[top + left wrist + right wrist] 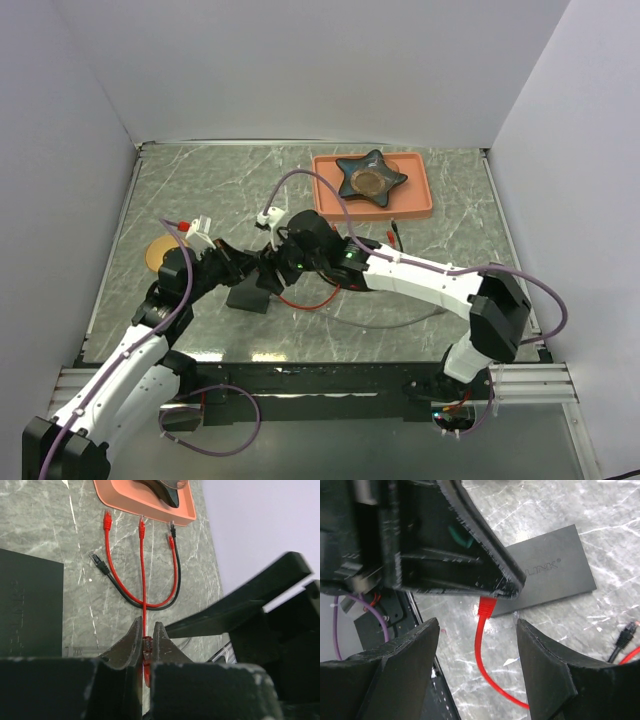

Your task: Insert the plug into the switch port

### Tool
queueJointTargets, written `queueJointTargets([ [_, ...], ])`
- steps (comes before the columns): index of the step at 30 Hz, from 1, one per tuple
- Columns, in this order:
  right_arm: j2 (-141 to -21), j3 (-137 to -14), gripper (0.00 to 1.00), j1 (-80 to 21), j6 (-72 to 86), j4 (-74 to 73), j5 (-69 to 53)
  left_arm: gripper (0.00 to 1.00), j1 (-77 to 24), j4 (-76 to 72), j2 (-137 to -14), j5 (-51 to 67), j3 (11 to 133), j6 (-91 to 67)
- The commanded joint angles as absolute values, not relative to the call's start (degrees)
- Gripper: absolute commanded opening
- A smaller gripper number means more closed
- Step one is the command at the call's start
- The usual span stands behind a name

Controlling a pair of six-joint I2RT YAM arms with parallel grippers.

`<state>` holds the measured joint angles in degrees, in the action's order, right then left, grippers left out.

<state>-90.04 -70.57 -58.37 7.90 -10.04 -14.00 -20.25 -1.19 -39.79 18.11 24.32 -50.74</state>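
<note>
Pinching the red plastic plug (486, 606), the left claw (146, 644) sits at bottom centre of its wrist view. Flat, matte-black and rectangular, the switch (555, 565) lies at left; the right claw (476, 630) stands spread.

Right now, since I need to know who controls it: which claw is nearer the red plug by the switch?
Left. The left claw is shut on the plug; the right claw is open, straddling the plug without touching it.

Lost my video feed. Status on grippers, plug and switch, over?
Left gripper shut on red plug. Right gripper open, straddling its cable. Plug beside switch, not inserted. Spare cables lie clear, near tray.
</note>
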Motion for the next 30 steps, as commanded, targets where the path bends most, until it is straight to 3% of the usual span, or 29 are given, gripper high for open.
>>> queueJointTargets([
  [1,-92.81,-74.35,0.71,-58.62,9.4,-8.7,-13.36,0.01,-20.57,-1.58,-38.32,17.76,25.49,-50.54],
  [8,-92.64,-73.48,0.63,-58.54,12.21,-7.29,-8.71,0.01,-20.57,-0.88,-37.97,17.4,25.84,-50.36],
  [12,-92.46,-73.65,0.49,-58.54,13.53,-7.21,-7.12,0.01,-20.57,-0.97,-37.88,17.32,25.66,-50.62],
  [14,-92.29,-73.39,0.49,-58.62,13.71,-6.42,-7.12,0.01,-20.57,-0.88,-37.88,17.31,25.66,-50.45],
  [18,-92.28,-73.21,0.08,-58.62,15.03,-6.24,-5.98,0.01,-20.57,-0.7,-38.06,17.4,25.75,-50.45],
  [19,-92.55,-73.47,0.02,-58.62,15.03,-6.41,-5.8,0.01,-20.65,-0.7,-38.14,17.4,25.84,-50.45],
  [25,-91.5,-72.43,0.0,-58.62,14.24,-6.59,-4.92,0.07,-20.57,-0.35,-38.23,16.61,25.84,-50.1],
  [27,-90.88,-71.63,0.0,-58.71,13.19,-6.59,-4.75,0.35,-20.57,-0.17,-37.88,15.3,25.93,-50.01],
  [29,-89.65,-70.23,0.0,-58.62,12.22,-6.59,-5.01,0.75,-20.57,2.71,-37.18,13.28,26.8,-50.45],
  [30,-88.69,-69.7,0.0,-58.62,11.43,-6.5,-5.01,0.8,-20.57,5.33,-36.83,10.4,27.24,-50.8],
])
